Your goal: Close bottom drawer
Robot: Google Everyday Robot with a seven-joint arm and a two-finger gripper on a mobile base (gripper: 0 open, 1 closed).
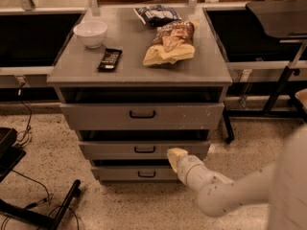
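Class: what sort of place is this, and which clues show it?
Probably an office or lab: a grey drawer cabinet, a desk alongside, loose cables on the speckled floor. The end effector sits by the bottom drawer's right end.

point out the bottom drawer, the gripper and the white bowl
bottom drawer [120, 173]: camera view, front panel left of handle
gripper [174, 156]: camera view, its tip, at the bottom drawer's right end
white bowl [90, 32]: camera view, outer wall

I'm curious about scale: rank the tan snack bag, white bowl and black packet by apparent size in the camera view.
Largest: tan snack bag
Then: white bowl
Smallest: black packet
The gripper hangs by the bottom drawer, at its upper right.
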